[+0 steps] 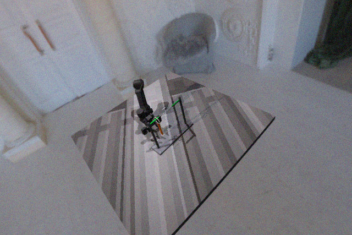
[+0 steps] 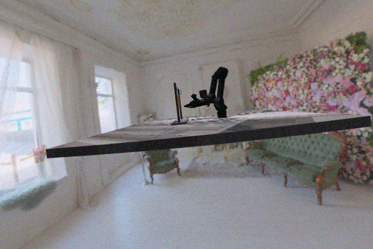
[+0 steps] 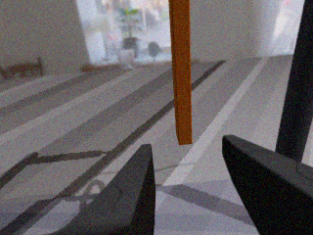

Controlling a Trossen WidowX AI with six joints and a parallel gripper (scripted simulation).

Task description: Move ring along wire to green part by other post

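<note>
The ring (image 1: 156, 119) (image 2: 179, 91) hangs on the green part (image 1: 153, 121) beside the near post (image 1: 154, 137) (image 3: 295, 88). Its orange handle (image 1: 160, 129) (image 2: 179, 101) (image 3: 182, 73) hangs down. My gripper (image 2: 185, 106) (image 3: 187, 148) is partly open and empty. In the wrist view the handle's lower end shows beyond and between the fingertips, with a gap to them in the exterior view. In the top view the fingers are hard to make out behind the frame. The other green part (image 1: 176, 102) meets the far post (image 1: 182, 113).
The thin grey wire (image 1: 166, 110) runs between the green parts and is faint. The near post stands to the right of the handle in the wrist view. The posts' dark base (image 1: 176, 138) rests on the striped table (image 1: 159, 186) (image 2: 120, 140). Shadows of the arm and frame fall there.
</note>
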